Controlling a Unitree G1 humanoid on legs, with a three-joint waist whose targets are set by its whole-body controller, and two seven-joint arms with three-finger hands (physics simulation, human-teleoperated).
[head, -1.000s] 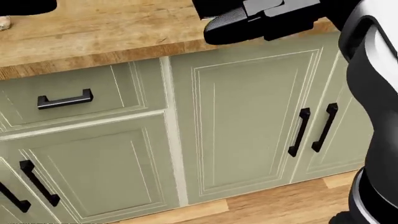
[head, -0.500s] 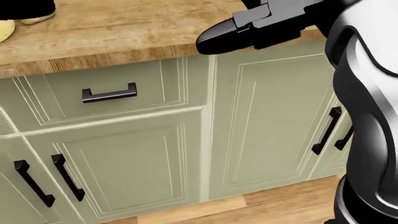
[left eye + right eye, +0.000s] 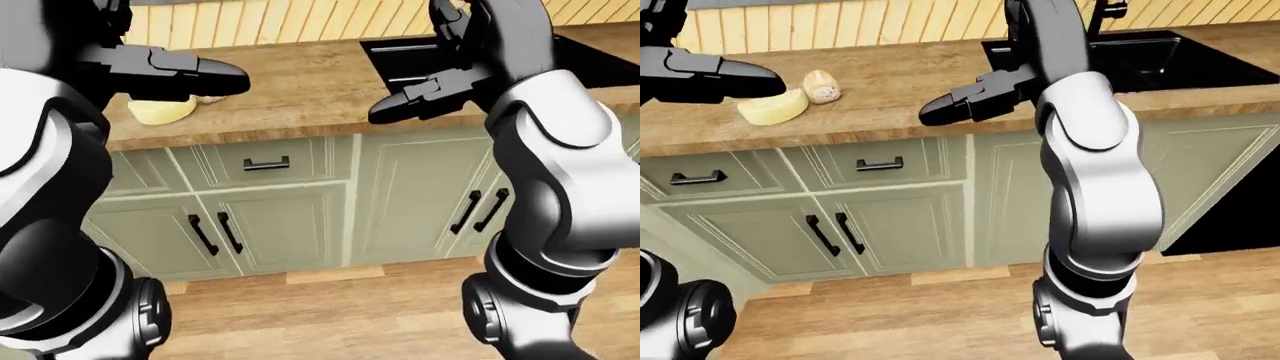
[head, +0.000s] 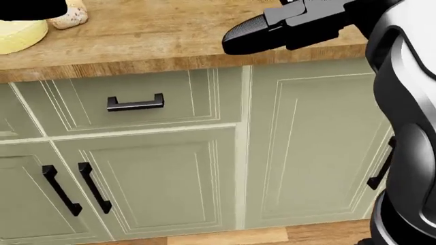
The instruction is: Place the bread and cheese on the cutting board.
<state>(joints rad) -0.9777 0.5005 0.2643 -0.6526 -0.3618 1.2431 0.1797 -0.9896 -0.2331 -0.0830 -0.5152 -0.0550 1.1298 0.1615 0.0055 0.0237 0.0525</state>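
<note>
Toward the upper left of the right-eye view, the cheese (image 3: 772,107), a pale yellow wedge, and the bread (image 3: 821,86), a small speckled roll, were seen lying on the wooden counter (image 3: 900,82), the roll just beside the wedge at its upper right. No cutting board could be found in any view. The sink (image 3: 1160,56) was set into the counter at the upper right.

Compared with the head view of a second before, the whole picture had shifted: the drawer handle (image 4: 135,103) had slid rightward and the cheese and bread had come into the upper left corner. This was read as movement of the camera, not of the things; the robot was judged to be stepping sideways toward the food, which had been brought nearer to reach.

The left hand (image 3: 715,77) was held out over the counter just left of the cheese, nothing gripped, its fingers extended. The right hand (image 3: 965,103) was stretched flat above the counter edge at centre, likewise holding nothing. Neither item had been picked up, so both placements remained to be done, and the board would first need to be located.
</note>
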